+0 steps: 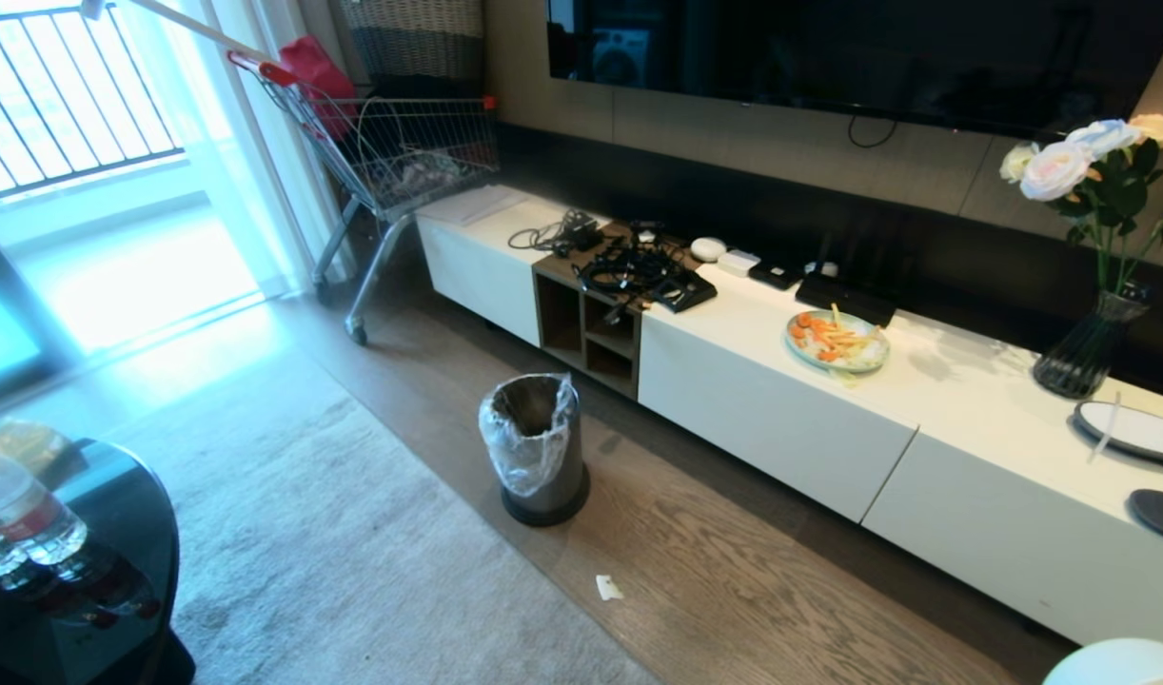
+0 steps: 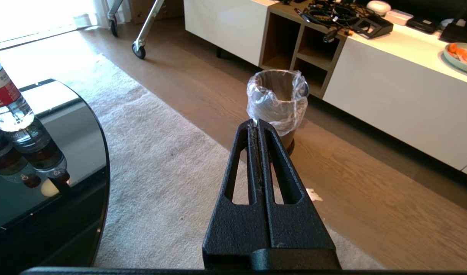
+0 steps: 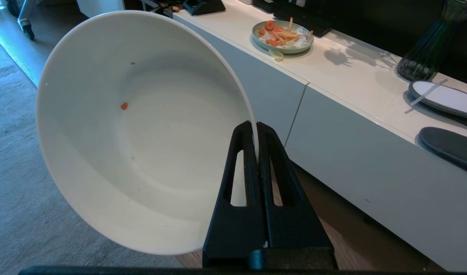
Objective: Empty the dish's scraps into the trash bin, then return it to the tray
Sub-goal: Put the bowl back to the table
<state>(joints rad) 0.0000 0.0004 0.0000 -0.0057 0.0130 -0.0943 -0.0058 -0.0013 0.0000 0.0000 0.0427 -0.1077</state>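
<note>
My right gripper [image 3: 255, 124] is shut on the rim of the dish [image 3: 141, 133], a deep white bowl held tilted on its side with the opening facing the wrist camera. Inside it only two tiny orange specks [image 3: 124, 105] and faint crumbs cling; the scraps themselves are out of view. The dish's edge [image 1: 1114, 663] peeks in at the lower right of the head view. The trash bin [image 1: 534, 447], dark grey with a clear bag liner, stands on the wooden floor before the cabinet. My left gripper [image 2: 257, 121] is shut and holds nothing, pointing toward the trash bin [image 2: 277, 101]. The tray is out of view.
A long white cabinet [image 1: 781, 419] carries a pale blue-green plate of carrot pieces [image 1: 837, 341], cables [image 1: 629, 266], a dark vase of roses [image 1: 1091, 352] and two flat oval items [image 1: 1133, 433]. A glass table with water bottles [image 1: 29, 533], a rug, a shopping cart [image 1: 401, 143] and a white bit on the floor [image 1: 608, 587] surround the bin.
</note>
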